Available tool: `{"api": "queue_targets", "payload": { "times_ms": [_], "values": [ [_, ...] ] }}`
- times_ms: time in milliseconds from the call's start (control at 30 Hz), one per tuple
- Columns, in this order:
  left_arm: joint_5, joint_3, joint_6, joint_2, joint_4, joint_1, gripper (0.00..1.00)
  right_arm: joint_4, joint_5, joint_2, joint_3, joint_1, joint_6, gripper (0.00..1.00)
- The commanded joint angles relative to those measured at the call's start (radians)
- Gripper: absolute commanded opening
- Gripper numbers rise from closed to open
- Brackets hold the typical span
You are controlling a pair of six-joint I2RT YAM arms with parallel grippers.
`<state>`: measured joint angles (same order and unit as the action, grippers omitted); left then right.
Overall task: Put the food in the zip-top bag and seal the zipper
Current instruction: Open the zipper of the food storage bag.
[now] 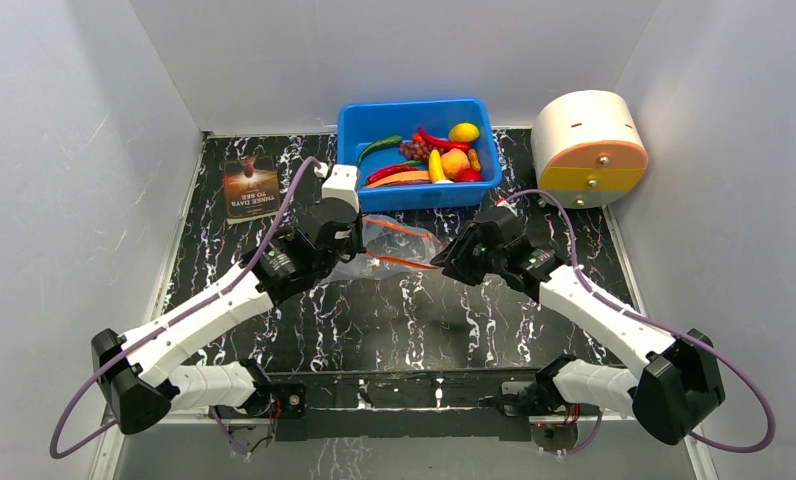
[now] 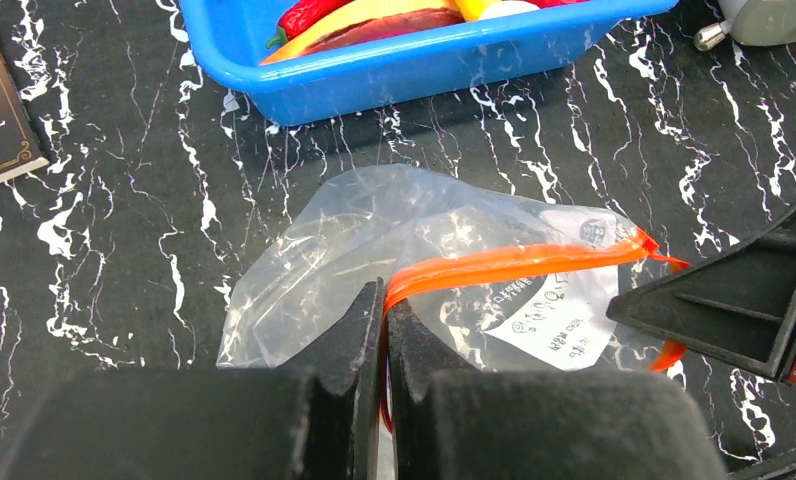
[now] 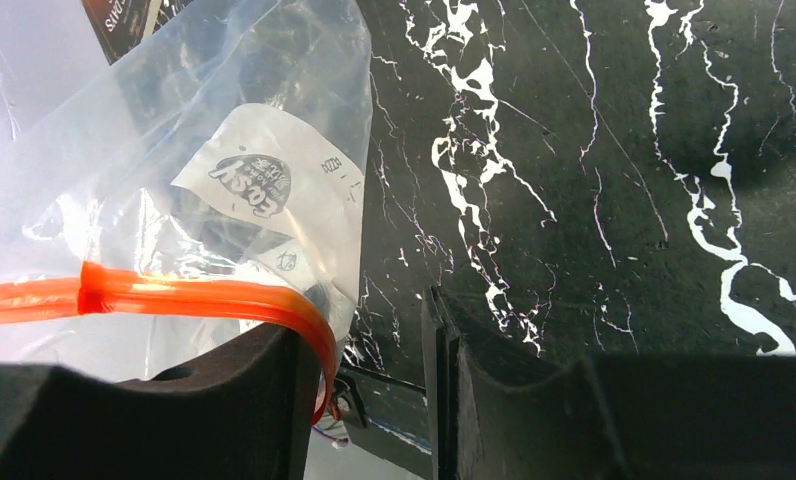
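The zip-top bag (image 1: pixel 399 243) hangs above the black marbled table (image 1: pixel 394 320), just in front of the blue tub (image 1: pixel 419 193) and between the 2 grippers. The left gripper (image 2: pixel 384 300) is pinched tight on the left end of the zipper (image 2: pixel 514 262). The right gripper (image 3: pixel 369 320) has its jaws apart. The strip's other end curls against the inner edge of 1 finger (image 3: pixel 264 390), while the other finger stands clear of it. The zipper runs left to right along both sides of the bag's open mouth, and the bag's body hangs below. The food (image 1: pixel 439 155), all in the tub, shows whole only from above. The left wrist view shows the pinch up close. The right wrist view shows the gap between the right jaws and a printed label (image 3: pixel 264 185) on the bag.
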<state>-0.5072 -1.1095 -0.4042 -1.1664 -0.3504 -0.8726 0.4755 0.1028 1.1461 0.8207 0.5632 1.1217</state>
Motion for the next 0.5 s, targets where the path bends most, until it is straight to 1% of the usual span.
{"api": "queue_targets", "payload": {
  "times_ms": [0,100,267,367,467],
  "values": [
    [-0.094,0.000,0.024,0.045,0.006,0.004,0.00,-0.045,-0.035,-0.057,-0.007,0.003,-0.043,0.37],
    [-0.087,0.017,0.033,0.044,0.003,0.006,0.00,-0.118,0.007,-0.083,0.019,0.002,-0.138,0.40],
    [-0.098,0.057,0.049,0.064,-0.020,0.005,0.00,-0.211,0.030,-0.136,0.084,0.003,-0.389,0.45],
    [-0.110,0.086,0.067,0.093,-0.026,0.006,0.00,-0.244,0.013,-0.153,0.129,0.002,-0.543,0.51],
    [-0.128,0.106,0.083,0.126,-0.035,0.005,0.00,-0.240,-0.029,-0.124,0.206,0.002,-0.622,0.54]
  ]
}}
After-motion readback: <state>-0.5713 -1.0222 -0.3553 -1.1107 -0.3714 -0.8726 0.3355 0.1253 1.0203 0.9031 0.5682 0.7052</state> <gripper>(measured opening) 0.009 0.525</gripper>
